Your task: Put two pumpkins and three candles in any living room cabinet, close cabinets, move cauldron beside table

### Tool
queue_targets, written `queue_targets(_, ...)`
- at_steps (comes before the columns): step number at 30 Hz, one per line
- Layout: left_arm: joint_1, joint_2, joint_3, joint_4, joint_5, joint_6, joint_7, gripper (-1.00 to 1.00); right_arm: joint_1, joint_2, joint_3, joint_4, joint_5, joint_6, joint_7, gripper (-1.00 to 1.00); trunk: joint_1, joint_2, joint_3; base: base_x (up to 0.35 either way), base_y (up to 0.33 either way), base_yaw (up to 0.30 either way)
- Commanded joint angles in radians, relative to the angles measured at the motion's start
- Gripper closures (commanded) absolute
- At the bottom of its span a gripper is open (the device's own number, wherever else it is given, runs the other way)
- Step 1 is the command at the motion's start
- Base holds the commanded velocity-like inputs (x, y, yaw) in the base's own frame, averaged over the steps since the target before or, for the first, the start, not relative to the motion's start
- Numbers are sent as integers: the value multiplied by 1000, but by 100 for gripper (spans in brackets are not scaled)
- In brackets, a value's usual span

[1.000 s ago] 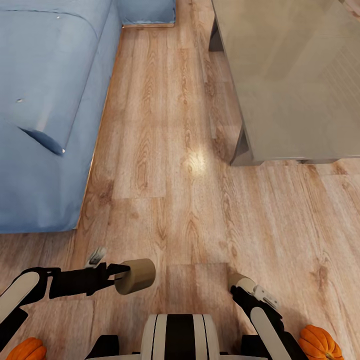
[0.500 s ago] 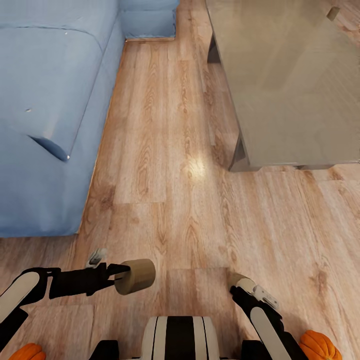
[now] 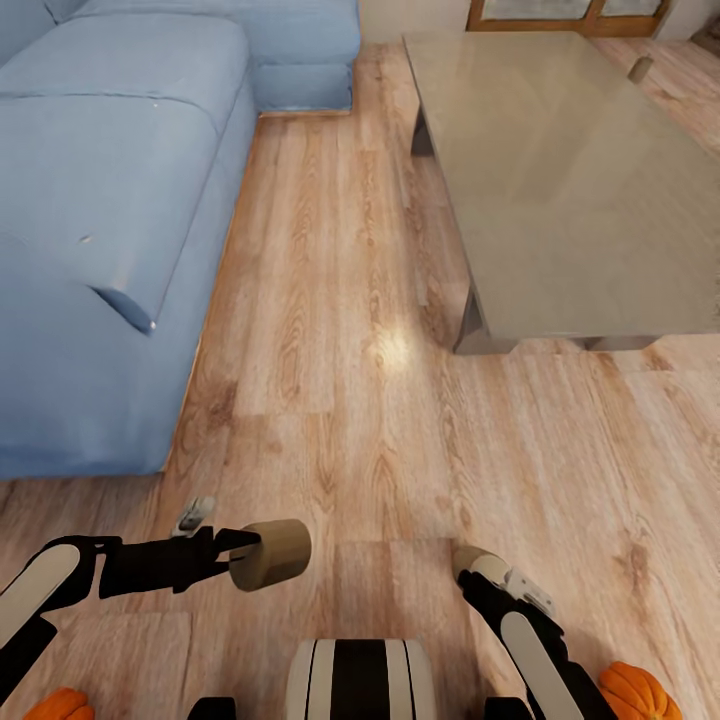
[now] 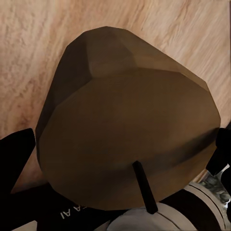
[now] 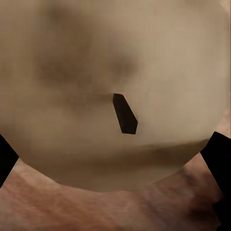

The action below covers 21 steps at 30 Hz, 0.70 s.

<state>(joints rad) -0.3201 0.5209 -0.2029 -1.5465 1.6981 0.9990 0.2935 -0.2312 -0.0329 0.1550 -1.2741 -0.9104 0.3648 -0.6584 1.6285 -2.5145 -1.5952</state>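
Wooden floor (image 3: 340,330), blue sofa (image 3: 100,200), glass table (image 3: 560,190)

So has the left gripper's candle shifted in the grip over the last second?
No. In the head view the candle sits at the same spot off the left gripper, beside the robot's trunk. The sofa slid because the camera moved.

Wooden floor (image 3: 340,300) bears sofa (image 3: 100,220), table (image 3: 560,180), two pumpkins (image 3: 640,690).
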Motion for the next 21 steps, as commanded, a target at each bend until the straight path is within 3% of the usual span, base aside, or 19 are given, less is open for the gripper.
queue_targets(1, 0, 1, -1, 0, 11, 0, 10, 100, 0, -1, 2, -2, -5, 4, -8, 100, -1, 0, 3, -12, 1, 0)
queue_targets(18, 0, 1, -9, 0, 9, 0, 13, 100, 0, 0, 4, -89, -7, 88, -14, 100, -8, 4, 69, -1, 0, 0)
queue_targets(21, 0, 0, -9, 0, 9, -1, 15, 100, 0, 5, 1, -90, -6, 168, -16, 100, -10, 5, 81, 0, 0, 0)
